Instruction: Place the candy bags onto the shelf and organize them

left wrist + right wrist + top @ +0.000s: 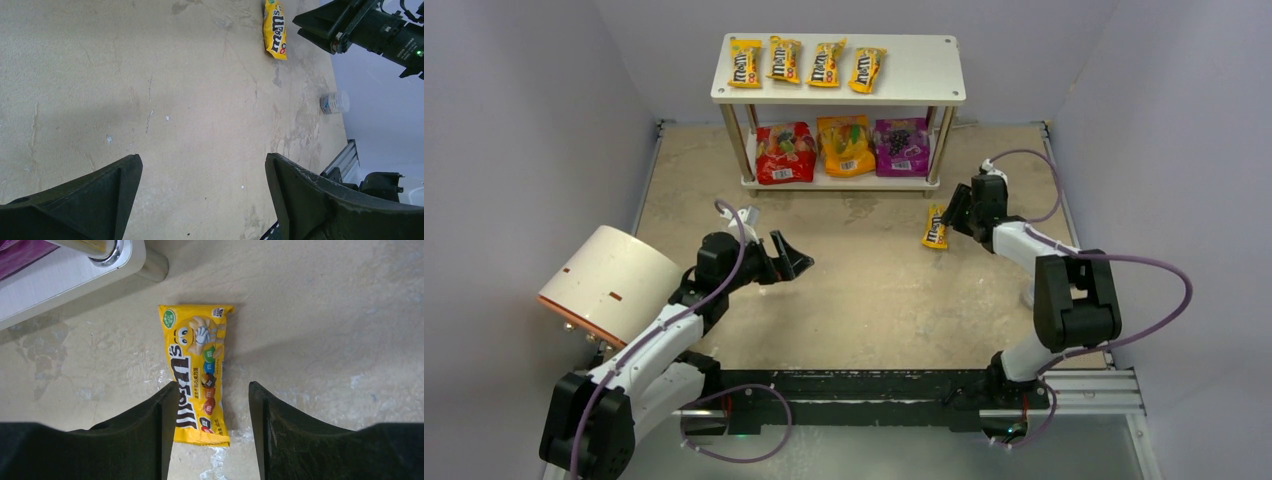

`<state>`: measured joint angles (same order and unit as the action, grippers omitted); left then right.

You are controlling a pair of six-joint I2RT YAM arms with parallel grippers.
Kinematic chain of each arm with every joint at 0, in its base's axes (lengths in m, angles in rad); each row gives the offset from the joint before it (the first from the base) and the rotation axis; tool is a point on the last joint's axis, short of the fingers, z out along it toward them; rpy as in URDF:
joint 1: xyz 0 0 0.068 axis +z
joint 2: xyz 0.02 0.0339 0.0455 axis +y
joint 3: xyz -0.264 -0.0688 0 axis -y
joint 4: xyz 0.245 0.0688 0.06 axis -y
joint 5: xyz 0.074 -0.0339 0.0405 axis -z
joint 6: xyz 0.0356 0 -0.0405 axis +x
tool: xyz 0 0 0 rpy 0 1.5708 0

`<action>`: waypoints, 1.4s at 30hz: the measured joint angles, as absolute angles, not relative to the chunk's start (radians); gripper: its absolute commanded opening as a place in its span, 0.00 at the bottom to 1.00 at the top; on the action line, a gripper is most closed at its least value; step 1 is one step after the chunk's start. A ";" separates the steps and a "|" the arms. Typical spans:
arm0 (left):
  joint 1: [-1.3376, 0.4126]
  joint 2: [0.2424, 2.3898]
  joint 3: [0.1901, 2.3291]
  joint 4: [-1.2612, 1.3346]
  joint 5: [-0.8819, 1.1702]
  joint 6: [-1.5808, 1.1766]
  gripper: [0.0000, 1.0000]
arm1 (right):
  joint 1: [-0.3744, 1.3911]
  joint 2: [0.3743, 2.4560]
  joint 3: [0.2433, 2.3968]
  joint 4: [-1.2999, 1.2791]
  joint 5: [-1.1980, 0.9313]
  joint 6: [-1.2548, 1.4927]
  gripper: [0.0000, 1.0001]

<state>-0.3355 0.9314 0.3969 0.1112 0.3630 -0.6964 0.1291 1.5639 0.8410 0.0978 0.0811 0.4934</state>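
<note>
As the right claw (214, 386) stands part-open astride a yellow M&M's packet (197, 375), not clamped | packet flat on the bench (864, 300), just in front of the shelf (924, 72), by its right front post | four packets (807, 63) on the top board | red pouch (785, 153), orange pouch (846, 146), purple pouch (901, 147) on the lower board | left claw (202, 159) wide open, empty, well in front of the shelf

Beige worktop (874, 300), blotchy with pale stains, scuffs and hairline cracks, boxed in by plain grey-lilac panels: back wall (1024, 40), left wall (504, 150), right wall (1184, 150). Silver aluminium rail (1104, 385) runs along the near edge; white-and-orange cylinder (609, 285) sits tilted at left. Light even, shadows soft.
</note>
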 measured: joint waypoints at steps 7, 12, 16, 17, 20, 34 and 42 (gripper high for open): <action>-0.336 0.931 0.396 0.111 0.364 -0.696 1.00 | 0.124 1.665 0.889 0.127 0.033 0.485 0.38; -0.336 0.931 0.394 0.112 0.364 -0.696 1.00 | 0.124 1.715 0.905 0.132 0.035 0.487 0.29; -0.336 0.931 0.394 0.112 0.365 -0.696 1.00 | 0.124 1.715 0.905 0.135 0.033 0.486 0.16; -0.336 0.931 0.394 0.112 0.366 -0.696 1.00 | 0.124 1.715 0.905 0.136 0.033 0.486 0.13; -0.336 0.931 0.394 0.112 0.369 -0.696 1.00 | 0.124 1.714 0.905 0.142 0.028 0.486 0.07; -0.336 0.933 0.394 0.120 0.374 -0.696 1.00 | 0.124 1.332 0.797 0.121 -0.024 0.445 0.00; -0.335 0.947 0.394 0.131 0.382 -0.696 1.00 | 0.124 1.032 0.757 0.055 -0.171 0.420 0.00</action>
<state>-0.3351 0.9474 0.3939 0.1307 0.3820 -0.6960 0.1238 1.0321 0.7567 0.0547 -0.1707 0.4198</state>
